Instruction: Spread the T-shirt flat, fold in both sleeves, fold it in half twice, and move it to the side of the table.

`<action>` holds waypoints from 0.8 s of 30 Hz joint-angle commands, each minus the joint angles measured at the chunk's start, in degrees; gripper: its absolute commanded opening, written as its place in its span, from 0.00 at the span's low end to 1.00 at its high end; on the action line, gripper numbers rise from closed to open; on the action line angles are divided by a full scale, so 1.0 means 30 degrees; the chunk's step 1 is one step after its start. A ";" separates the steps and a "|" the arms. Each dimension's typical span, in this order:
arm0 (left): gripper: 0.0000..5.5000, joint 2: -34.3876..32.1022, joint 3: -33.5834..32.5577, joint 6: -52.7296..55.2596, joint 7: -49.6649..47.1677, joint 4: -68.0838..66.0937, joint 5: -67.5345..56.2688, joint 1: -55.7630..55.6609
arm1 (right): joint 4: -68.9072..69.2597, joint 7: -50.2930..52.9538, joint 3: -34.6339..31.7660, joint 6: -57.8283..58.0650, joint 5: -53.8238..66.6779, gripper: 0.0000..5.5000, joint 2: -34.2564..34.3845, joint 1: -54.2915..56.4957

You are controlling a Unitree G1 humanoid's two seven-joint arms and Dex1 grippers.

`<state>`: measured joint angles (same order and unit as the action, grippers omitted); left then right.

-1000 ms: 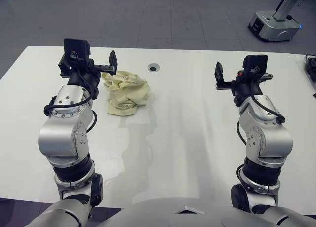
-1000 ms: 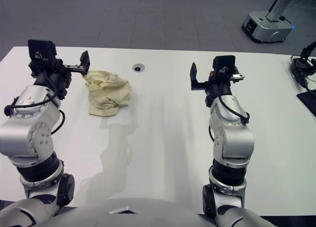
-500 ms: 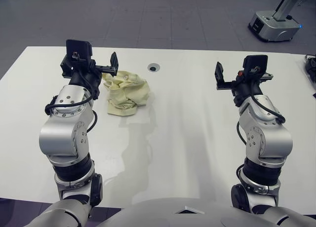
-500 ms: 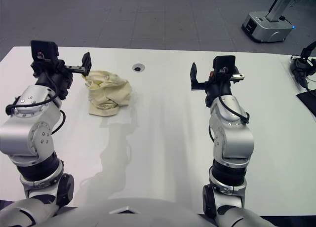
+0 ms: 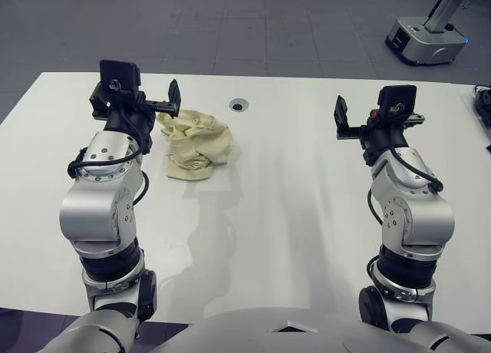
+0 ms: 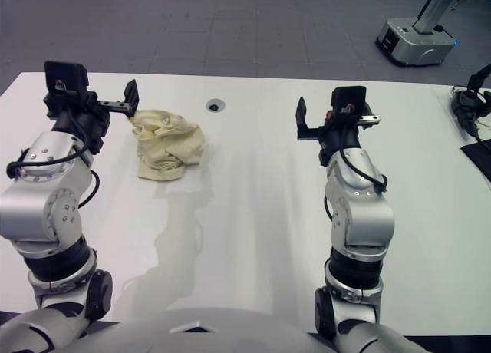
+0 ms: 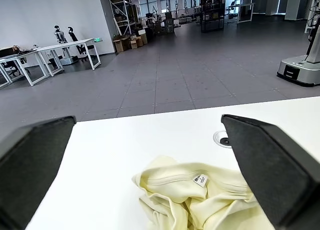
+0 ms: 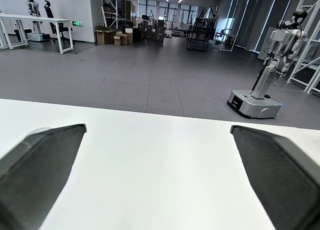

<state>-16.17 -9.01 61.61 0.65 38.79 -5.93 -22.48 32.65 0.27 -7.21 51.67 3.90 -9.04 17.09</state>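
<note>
Shows a crumpled pale-yellow fabric T-shirt (image 5: 196,144) heaped on the far left part of the white flat-topped table (image 5: 291,184), just beside the black two-fingered left gripper (image 5: 146,102) with fingers spread wide, and well apart from the black two-fingered right gripper (image 5: 376,119), likewise spread.

T-shirt (image 7: 175,190) sleeves lost in crumple; left wrist view crops it.

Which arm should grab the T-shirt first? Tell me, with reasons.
Left. The left claw is open right beside the crumpled T-shirt; the right claw is open too, but far across the table.
</note>
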 commanded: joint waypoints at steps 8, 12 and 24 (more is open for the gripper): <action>0.98 -0.1514 0.0678 -0.4309 0.1284 -0.6822 0.0822 -0.1300 | -0.0371 0.0053 0.0124 -0.0277 -0.0031 0.98 0.0092 0.0321; 0.98 -0.2533 0.2188 -0.8581 0.2980 -1.4392 0.1840 -0.3194 | -0.0613 0.0013 0.0247 -0.0468 -0.0041 0.98 0.0078 0.0437; 0.98 -0.2371 0.6318 -1.3548 0.6624 -1.9122 0.3830 -0.0397 | -0.1286 -0.1529 0.0454 -0.0794 0.0312 0.98 -0.1253 0.0632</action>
<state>-24.78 7.89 18.85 17.75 -22.97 6.47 -28.47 28.94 -2.09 -6.69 48.50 3.90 -11.10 19.30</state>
